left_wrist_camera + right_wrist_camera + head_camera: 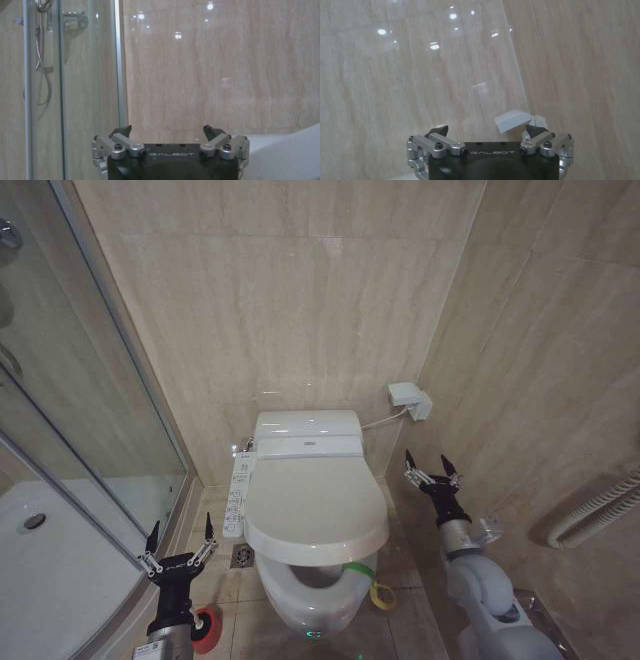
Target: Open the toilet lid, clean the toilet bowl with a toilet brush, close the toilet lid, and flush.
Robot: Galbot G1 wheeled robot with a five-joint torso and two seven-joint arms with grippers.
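The toilet bowl (pixel 305 605) stands against the back wall in the head view. The glossy white toilet lid (pixel 315 505) lies over it, and the seat ring and the bowl's opening show under the lid's front edge. On the floor left of the bowl sits the red cup holder (pixel 209 630) of the toilet brush, with the handle hidden behind my left arm. My left gripper (pixel 181 532) is open, points upward and hangs above the holder, left of the bowl (pixel 170 131). My right gripper (pixel 428 465) is open with nothing in it, and is raised to the right of the lid (pixel 487 131).
A long white button panel (pixel 237 495) runs along the bowl's left side, with a floor drain (pixel 243 554) beside it. The glass shower door (pixel 110 400) closes off the left. A white wall box (pixel 410 400) and a ribbed hose (pixel 600 505) are on the right, and a yellow-green ring (pixel 381 591) is by the bowl.
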